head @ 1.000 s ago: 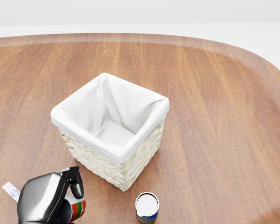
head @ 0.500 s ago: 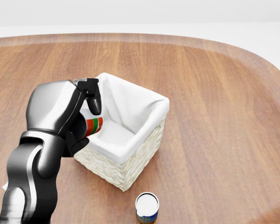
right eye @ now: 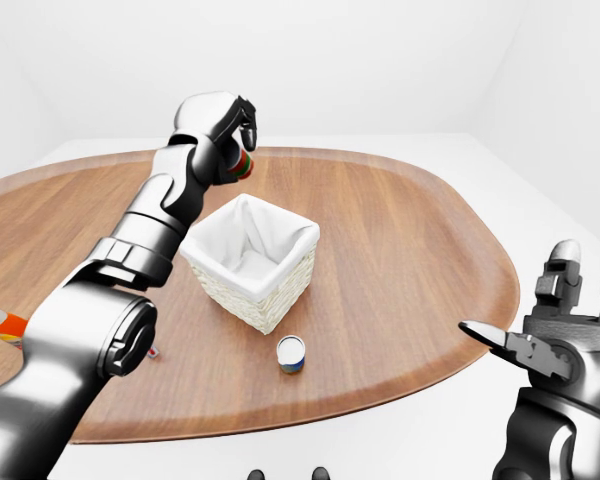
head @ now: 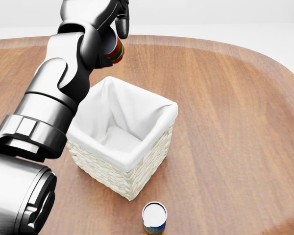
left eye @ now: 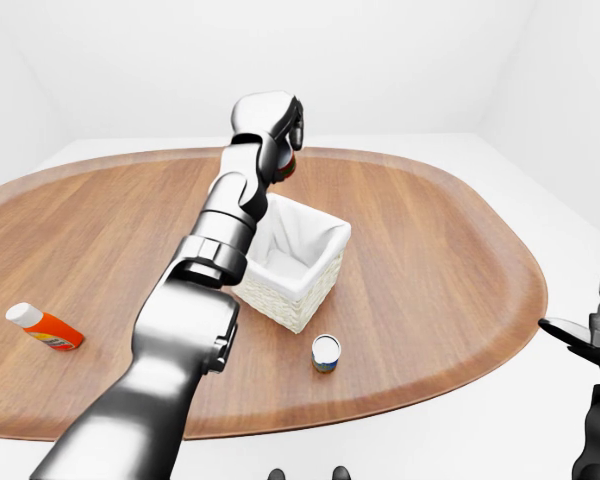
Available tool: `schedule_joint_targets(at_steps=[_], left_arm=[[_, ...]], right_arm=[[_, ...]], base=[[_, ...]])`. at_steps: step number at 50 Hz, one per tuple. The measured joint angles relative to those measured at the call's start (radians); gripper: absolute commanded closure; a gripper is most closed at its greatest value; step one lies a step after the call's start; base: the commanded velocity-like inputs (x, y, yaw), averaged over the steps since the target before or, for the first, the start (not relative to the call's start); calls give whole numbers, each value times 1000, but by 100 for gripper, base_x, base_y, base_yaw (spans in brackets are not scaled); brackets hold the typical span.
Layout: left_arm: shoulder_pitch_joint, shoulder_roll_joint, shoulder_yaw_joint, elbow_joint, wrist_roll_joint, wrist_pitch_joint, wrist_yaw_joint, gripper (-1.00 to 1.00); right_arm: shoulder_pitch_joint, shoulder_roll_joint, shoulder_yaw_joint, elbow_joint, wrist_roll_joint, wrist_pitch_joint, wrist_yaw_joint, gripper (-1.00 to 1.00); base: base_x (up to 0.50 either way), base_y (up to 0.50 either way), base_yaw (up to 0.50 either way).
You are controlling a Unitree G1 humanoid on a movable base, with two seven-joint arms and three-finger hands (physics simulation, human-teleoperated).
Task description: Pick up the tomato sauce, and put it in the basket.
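Your left hand point(head: 105, 22) grips the tomato sauce can point(head: 115, 50), fingers wrapped around it, raised above the basket point(head: 122, 134) near its upper-left rim in the head view. The can is tilted, its long axis slanting, though only one end shows. Your right hand point(right eye: 570, 335) hangs off the table point(head: 225, 122), fingers spread.

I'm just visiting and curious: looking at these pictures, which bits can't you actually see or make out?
- Tomato sauce: mostly hidden inside the left robot hand in every view; its label cannot be read.
- Basket: in the left-eye view the arm covers its left side.
- Small can: cut off by the head view's bottom edge; print too small.
- Orange bottle: tiny; cut off in the right-eye view.
- Right robot hand: absent from the head view.
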Motion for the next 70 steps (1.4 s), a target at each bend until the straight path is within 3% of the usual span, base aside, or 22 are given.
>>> schedule_joint_targets(at_steps=[9, 18, 33, 50, 51, 52, 53, 54, 70], left_arm=[[-81, -6, -5, 191, 28, 0, -140, 100], [-55, -39, -10, 276, 52, 0, -227, 100], [28, -83, -5, 328, 49, 0, -268, 100], [44, -88, 0, 340, 24, 0, -265, 100], [44, -88, 1, 341, 22, 0, -262, 91], [43, -87, 1, 341, 19, 0, -260, 26], [42, -87, 2, 341, 17, 0, -257, -87], [42, -87, 3, 341, 15, 0, -253, -100], [33, -76, 8, 341, -8, 0, -212, -100]], right_arm=[[1, 1, -1, 2, 2, 0, 3, -100], [2, 1, -3, 5, 6, 0, 6, -100], [2, 2, -1, 8, 5, 0, 8, -100], [-4, -10, -10, -19, 21, 0, -13, -100], [-5, -11, -11, -20, 22, 0, -14, -100], [-5, -11, -12, -21, 23, 0, -15, -100], [-5, -11, -12, -22, 23, 0, -15, -100], [-5, -11, -13, -23, 23, 0, -15, -100], [-6, -11, -15, -27, 24, 0, -16, -100]], base=[[0, 0, 0], [0, 0, 0], [0, 0, 0], [0, 0, 0], [0, 0, 0], [0, 0, 0], [0, 0, 0], [0, 0, 0], [0, 0, 0]])
